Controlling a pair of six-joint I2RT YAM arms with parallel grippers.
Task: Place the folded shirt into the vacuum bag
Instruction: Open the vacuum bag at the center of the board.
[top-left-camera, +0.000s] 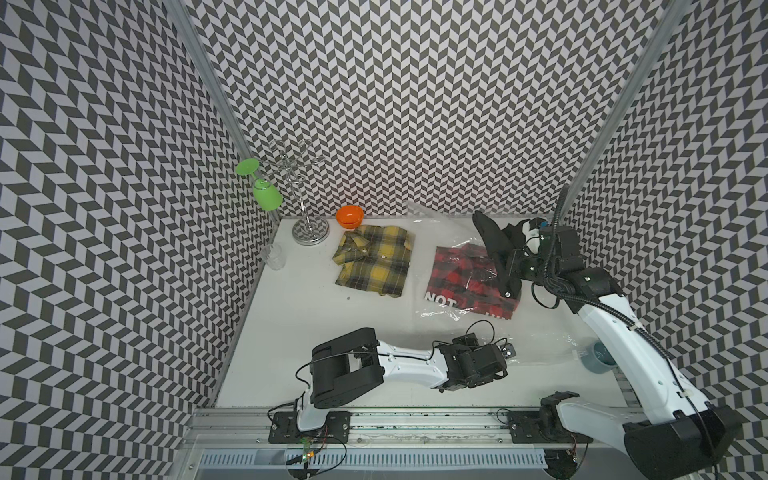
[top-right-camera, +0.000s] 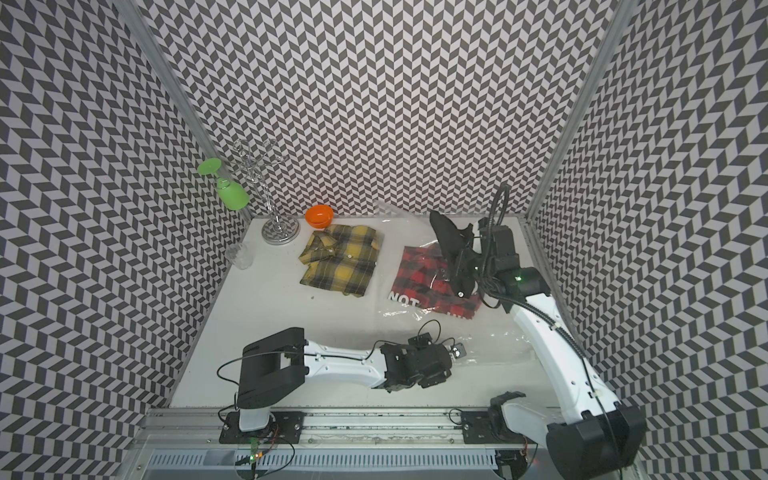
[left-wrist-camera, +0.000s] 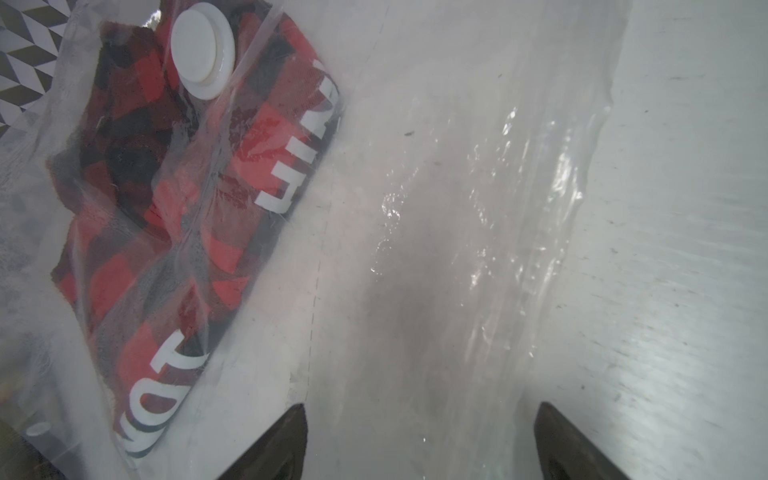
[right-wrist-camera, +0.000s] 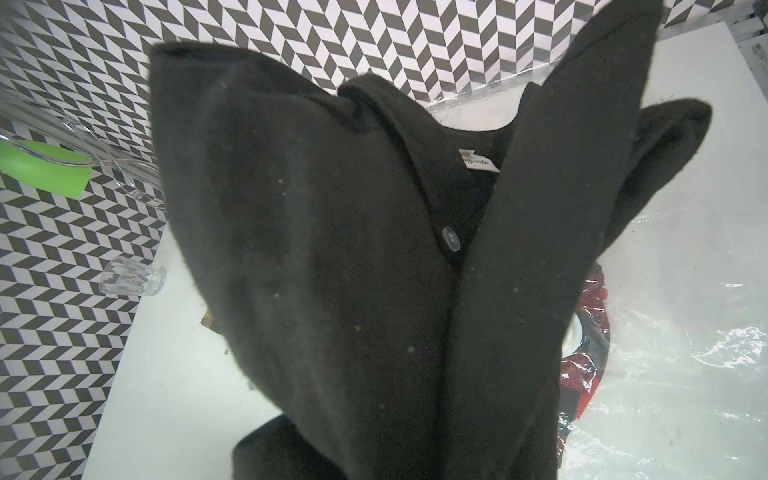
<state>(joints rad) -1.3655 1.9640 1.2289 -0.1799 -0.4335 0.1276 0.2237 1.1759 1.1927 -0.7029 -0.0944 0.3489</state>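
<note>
Left pincer (top-left-camera: 508, 355): low in the middle of both top views, pointing toward the right side of the frame. Fingers (left-wrist-camera: 286, 444) are spread wide with nothing pinched, just crinkly plastic lying under them.
Right pincer (top-left-camera: 517, 262): right of centre in both top views, pressed together and pinching the black shirt (top-left-camera: 494, 245). Can't see the fingertips themselves, the cloth covers them.
Black shirt: bunched up, hanging from that pincer over the far right part of the bag. It fills most of the right wrist cam, with a button and the neck label showing. Can't tell whether its low end touches the plastic.
Vacuum bag (top-left-camera: 540, 347): clear, lying flat on the white table (top-left-camera: 291, 332) and taking up the right half of it. Far edge curls up against the back wall.
Valve (left-wrist-camera: 201, 50): round, white, on the bag's top layer right over the red shirt.
Red plaid shirt (top-left-camera: 465, 278): already inside the bag, folded, white lettering along its near edge.
Yellow plaid shirt (top-left-camera: 372, 259): folded, on bare table just left of the bag, centre of frame.
Orange bowl (top-left-camera: 350, 217): just behind the yellow shirt, by the back wall.
Chrome rack (top-left-camera: 309, 232): upper left corner of the table, with a green wine glass (top-left-camera: 268, 197) hanging upside down from it.
Clear cup (top-left-camera: 273, 257): by the left wall, near the rack's base.
Grey-blue cup (top-left-camera: 598, 359): right edge of the table, partly behind the right arm.
</note>
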